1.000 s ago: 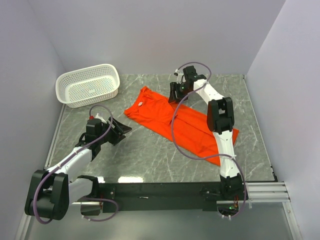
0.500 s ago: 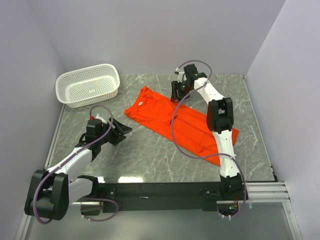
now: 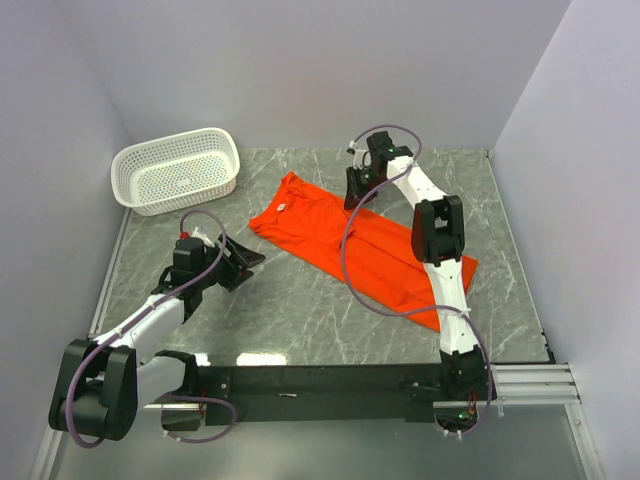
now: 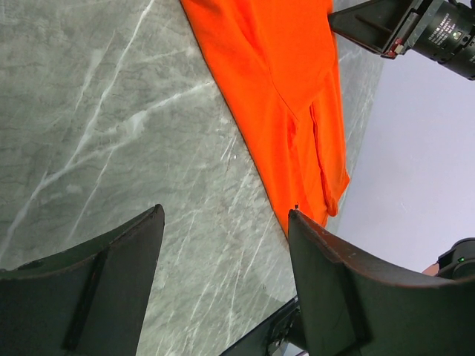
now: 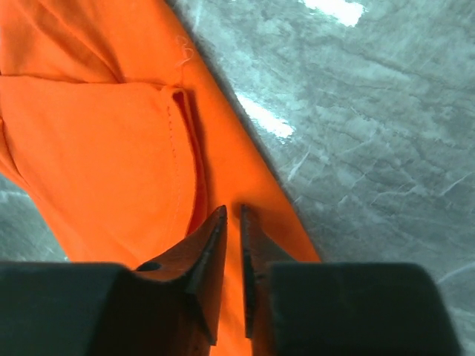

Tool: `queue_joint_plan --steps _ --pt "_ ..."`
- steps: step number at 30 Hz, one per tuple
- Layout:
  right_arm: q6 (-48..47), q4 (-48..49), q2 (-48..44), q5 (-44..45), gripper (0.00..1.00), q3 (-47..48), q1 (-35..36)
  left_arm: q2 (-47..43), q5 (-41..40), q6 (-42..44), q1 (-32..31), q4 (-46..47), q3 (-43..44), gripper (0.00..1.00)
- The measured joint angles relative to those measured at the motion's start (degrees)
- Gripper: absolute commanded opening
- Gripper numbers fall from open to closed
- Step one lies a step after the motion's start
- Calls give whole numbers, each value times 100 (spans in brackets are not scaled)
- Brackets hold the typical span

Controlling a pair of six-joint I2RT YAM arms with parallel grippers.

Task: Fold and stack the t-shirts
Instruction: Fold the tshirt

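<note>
Top cam: shows the orange-red t-shirt [image 3: 345, 245] lying flat and diagonal on the marble table [image 3: 300, 330]. Collar end far-left with white neck label [image 3: 283, 208], other end near-right under the right arm [image 3: 440, 240]. Puts the white basket [image 3: 178, 170] at the far-left corner, apart from the shirt. Has the right gripper [image 3: 358, 192] down at the shirt's far edge; can't read its jaws from here. Has the left gripper [image 3: 245, 262] low over bare table, just left of the shirt, not touching it.

Left wrist cam: confirms left gripper [image 4: 226, 215] spread wide, nothing between the fingers, only table below. Catches the t-shirt [image 4: 282, 67] ahead, plus a sleeve flap [image 4: 323, 148] along its edge, not resolved from above.

Right wrist cam: gives the close-up missing elsewhere. Shows right gripper [image 5: 232, 211] closed down narrow, just a thin slit left. Tips sit on the t-shirt [image 5: 96, 133] right by its edge, next to a stitched sleeve hem [image 5: 178, 141]. Can't tell whether cloth is actually caught between the tips. Shows bare table just past that edge.
</note>
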Motion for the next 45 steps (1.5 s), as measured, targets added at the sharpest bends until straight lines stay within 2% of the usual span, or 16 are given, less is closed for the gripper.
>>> queue_joint_plan --steps 1,3,6,7,9,10,12,14,20,32,36,41,44,45 --pt "31 2 15 4 12 2 -2 0 0 0 -2 0 0 73" --pt "118 7 39 31 7 7 -22 0 0 0 -2 -2 0 73" --pt "258 33 61 107 8 52 -72 0 0 0 -2 -2 0 73" --pt "278 48 68 127 19 66 -90 0 0 0 -2 0 0 73" --pt "304 79 68 120 34 68 -142 0 0 0 -4 0 0 73" --pt "289 92 68 92 46 63 -160 0 0 0 -4 0 0 73" --pt "234 181 28 -87 55 -2 -195 0 -2 0 -9 2 0 73" --pt "138 249 -46 -83 59 -68 -199 11 0 -4 -15 7 0 73" --pt "2 118 -2 68 60 214 -197 59 -2 -22 -46 9 0 73" --pt "-232 -400 225 144 49 527 -179 63 42 -55 -61 92 0 73" --pt "-337 -566 232 138 43 535 -157 63 46 -59 -61 107 0 73" --pt "-479 -732 243 105 31 535 -111 63 50 -61 -63 111 0 73" --pt "-481 -750 254 138 21 535 -94 63 66 -63 -63 111 0 73" --pt "-448 -743 254 164 14 535 -94 63 74 -61 -63 114 0 73"
